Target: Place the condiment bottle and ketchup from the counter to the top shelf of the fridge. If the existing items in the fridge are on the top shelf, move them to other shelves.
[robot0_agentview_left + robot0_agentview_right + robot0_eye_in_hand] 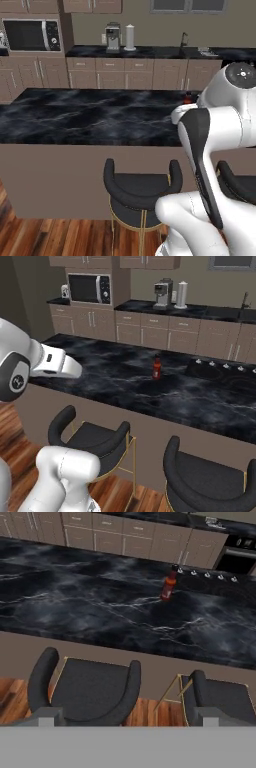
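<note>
The condiment bottle (156, 368), slim and red-brown with a black cap, stands upright on the black marble counter (115, 373), towards its far side. In the hand view the condiment bottle (169, 586) is far ahead, across the counter (85, 597). From the left base view only a sliver of the condiment bottle (188, 97) peeks out behind my arm. My gripper (129, 718) hovers above the stools on the near side of the counter, open, with nothing between its fingertips (46, 716). The ketchup, the fridge, its shelves and the existing items are out of view.
Two dark bar stools (95, 438) (205, 476) stand against the counter's near face. A cooktop with knobs (220, 368) lies right of the bottle. The back counter (165, 308) carries a coffee machine (163, 293); a microwave (89, 288) is at the left.
</note>
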You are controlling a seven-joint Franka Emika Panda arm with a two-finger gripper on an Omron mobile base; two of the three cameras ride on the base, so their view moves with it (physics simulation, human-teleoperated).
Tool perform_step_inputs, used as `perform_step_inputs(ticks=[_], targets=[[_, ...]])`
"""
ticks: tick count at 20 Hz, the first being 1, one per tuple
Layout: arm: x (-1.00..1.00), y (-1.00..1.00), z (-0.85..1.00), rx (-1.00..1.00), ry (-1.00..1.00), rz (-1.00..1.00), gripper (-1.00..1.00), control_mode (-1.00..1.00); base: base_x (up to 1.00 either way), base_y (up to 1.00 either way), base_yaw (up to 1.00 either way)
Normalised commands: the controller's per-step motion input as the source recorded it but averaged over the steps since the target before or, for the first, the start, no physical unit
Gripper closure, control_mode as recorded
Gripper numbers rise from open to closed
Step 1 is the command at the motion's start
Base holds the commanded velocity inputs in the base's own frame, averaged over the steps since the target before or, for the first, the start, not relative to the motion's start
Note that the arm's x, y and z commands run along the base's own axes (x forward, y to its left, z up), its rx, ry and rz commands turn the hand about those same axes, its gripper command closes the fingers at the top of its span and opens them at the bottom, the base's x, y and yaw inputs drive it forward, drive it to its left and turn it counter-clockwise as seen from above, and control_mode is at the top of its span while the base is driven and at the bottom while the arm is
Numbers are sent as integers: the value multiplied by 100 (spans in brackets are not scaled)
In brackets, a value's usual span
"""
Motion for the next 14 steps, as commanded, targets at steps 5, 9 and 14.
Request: perform_step_inputs(ticks=[5, 9, 14], targets=[[40, -24, 0, 5, 3, 0, -100, -100, 60, -18, -1], [100, -65, 0, 11, 12, 0, -100, -100, 0, 0, 0], [100, -57, -3, 9, 7, 0, -100, -100, 0, 0, 0]])
